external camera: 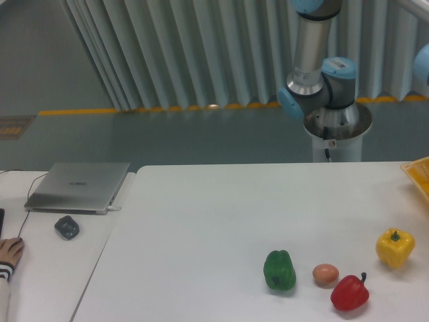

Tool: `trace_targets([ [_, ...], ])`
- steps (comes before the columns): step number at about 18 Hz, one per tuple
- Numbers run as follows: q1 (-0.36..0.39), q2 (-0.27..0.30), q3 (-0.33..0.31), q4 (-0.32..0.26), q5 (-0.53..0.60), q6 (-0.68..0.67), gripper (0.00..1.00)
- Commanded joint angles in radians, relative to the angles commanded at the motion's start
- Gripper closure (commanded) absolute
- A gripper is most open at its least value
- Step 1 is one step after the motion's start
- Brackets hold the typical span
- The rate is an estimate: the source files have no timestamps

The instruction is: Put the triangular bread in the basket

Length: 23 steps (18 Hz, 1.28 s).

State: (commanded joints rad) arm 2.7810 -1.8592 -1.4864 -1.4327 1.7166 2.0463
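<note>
Right now the two-finger gripper is out of the picture past the right edge, so whether its jaws are spread or closed on anything cannot be told. Only the arm's grey and pale-blue shoulder joints (320, 80), silver upper link and pale-blue elbow show, rising above the round base behind the white table (201, 228), with a sliver of another pale-blue joint at the right edge. The pale wedge of triangular bread is nowhere in view either; it does not lie on the visible tabletop. Of the yellow-orange latticed basket (419, 176) only a corner pokes in at the right edge, level with the table's far side.

My judgement is that the step in hand is the placing itself, happening off-frame over the basket. To do it well, the bread should be brought over the basket's middle rather than its rim, lowered close to the floor of it, and let go only once it hangs clear of the lattice wall, so the slice cannot catch and tip out.

Near the table's front right sit a yellow bell pepper (395, 247), a red bell pepper (349, 292), a small brown egg (326, 274) and a green bell pepper (279, 270), all well apart from the basket corner.
</note>
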Motion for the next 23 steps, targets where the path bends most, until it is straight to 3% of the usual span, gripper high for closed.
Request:
trace_targets([
  [3, 0.009, 0.003, -0.003, 0.014, -0.009, -0.006, 0.00],
  [7, 0.000, 0.008, -0.005, 0.015, -0.017, -0.017, 0.00],
  [13, 0.002, 0.014, -0.012, 0.017, -0.153, -0.032, 0.00],
  [16, -0.064, 0.028, -0.011, 0.043, -0.155, -0.184, 0.00],
  [23, -0.138, 0.037, -0.002, 0.048, -0.147, -0.256, 0.00],
])
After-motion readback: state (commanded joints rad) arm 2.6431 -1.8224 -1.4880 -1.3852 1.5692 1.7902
